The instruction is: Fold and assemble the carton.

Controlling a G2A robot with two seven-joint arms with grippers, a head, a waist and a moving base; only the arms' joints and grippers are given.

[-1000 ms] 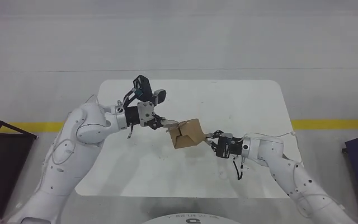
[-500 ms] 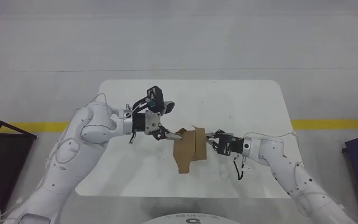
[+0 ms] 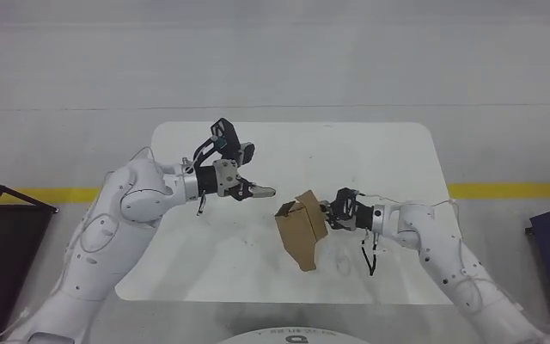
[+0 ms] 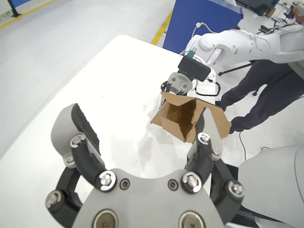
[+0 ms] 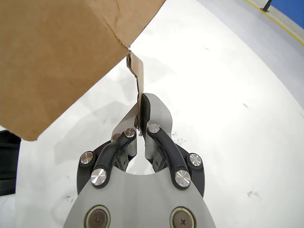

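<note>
Left of the carton [image 3: 301, 228], and apart from it, the left gripper [image 3: 258, 191] was held spread wide with nothing in it. The carton was held tilted over the table [image 3: 387, 155], half-opened, its flaps loose. At the carton's right side, one flap edge was pinched by the right gripper [image 3: 329, 213]. The step was judged to be mid-assembly, with the flaps not yet folded. Next, a free flap would likely need catching by the left gripper.

The carton [image 3: 302, 229] sat brown and half-formed near the middle of the white tabletop [image 3: 387, 155], tilted, with one panel stretching toward the near edge. The right tool [image 3: 327, 212] was right at its side, touching the cardboard. The left tool [image 3: 260, 191] was just apart, pointing its way. A yellow floor line [image 3: 490, 190] ran past either side.
</note>
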